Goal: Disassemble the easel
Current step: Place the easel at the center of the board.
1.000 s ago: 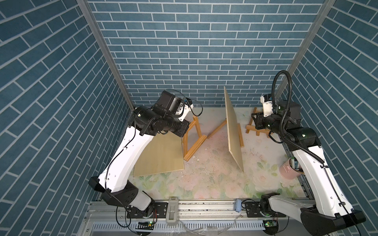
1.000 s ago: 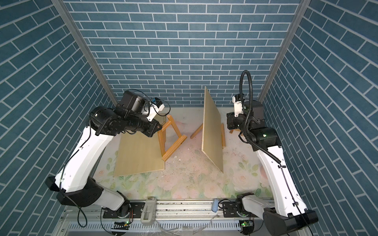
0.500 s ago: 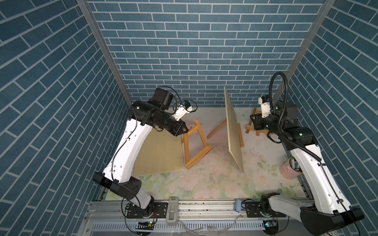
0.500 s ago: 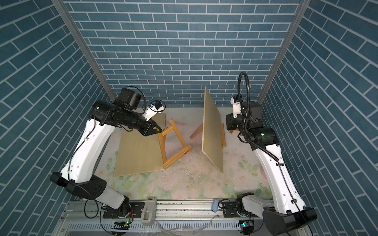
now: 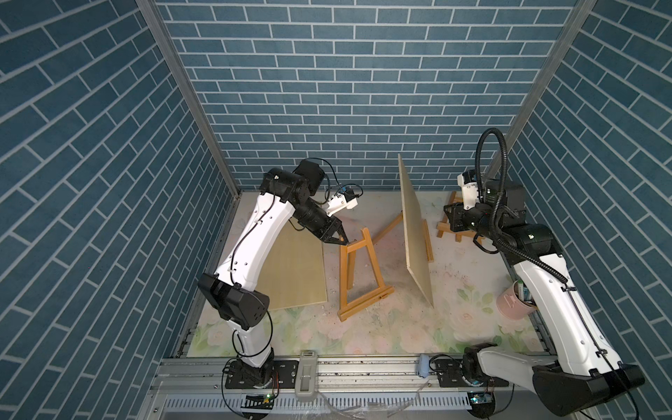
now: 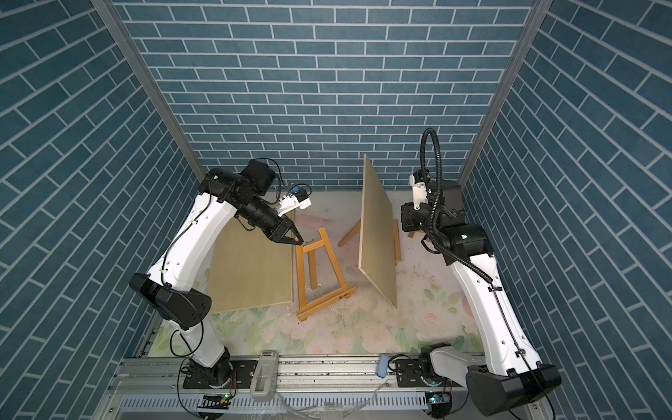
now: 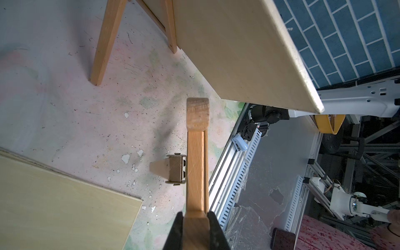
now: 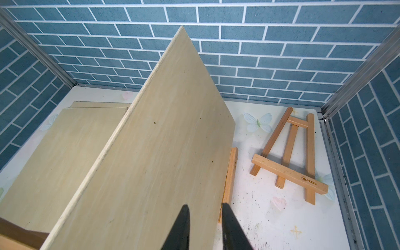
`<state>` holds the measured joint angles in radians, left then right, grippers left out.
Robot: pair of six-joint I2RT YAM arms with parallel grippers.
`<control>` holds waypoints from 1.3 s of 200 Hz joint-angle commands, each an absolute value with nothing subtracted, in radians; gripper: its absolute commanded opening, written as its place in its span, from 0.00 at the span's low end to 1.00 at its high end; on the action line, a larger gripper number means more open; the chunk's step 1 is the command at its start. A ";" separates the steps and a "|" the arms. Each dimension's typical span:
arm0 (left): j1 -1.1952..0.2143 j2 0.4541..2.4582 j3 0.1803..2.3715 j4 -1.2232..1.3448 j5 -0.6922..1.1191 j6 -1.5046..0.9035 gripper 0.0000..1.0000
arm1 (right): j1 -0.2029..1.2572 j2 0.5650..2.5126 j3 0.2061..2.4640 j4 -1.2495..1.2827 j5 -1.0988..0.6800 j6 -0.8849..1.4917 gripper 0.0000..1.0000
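My left gripper [image 5: 341, 240] is clamped on the top of one front leg of the easel [image 5: 374, 260], which sits mid-table between the flat board [image 5: 291, 269] and the upright board [image 5: 414, 232]. I judge it light, stiff wood with a floppy hinged rear leg [image 5: 348, 269], so the frame is the place to hold it. Its long axis runs from the crossbar to the ledge [image 5: 365, 303], which is toward the front rail [image 5: 363, 365]. The right gripper [image 8: 205, 205] has its fingers slightly apart by the upright board, and I cannot tell if it grips

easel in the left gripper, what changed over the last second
The left gripper, shut on the easel, carried it toward the front rail and slightly toward the upright board. The right gripper, upright board and flat board stayed put.
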<state>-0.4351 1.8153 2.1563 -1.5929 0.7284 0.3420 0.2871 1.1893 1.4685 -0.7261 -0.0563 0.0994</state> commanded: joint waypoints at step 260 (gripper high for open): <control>-0.244 2.321 2.370 -1.232 0.463 0.428 0.03 | 0.293 1.212 1.442 -0.776 0.020 0.126 0.27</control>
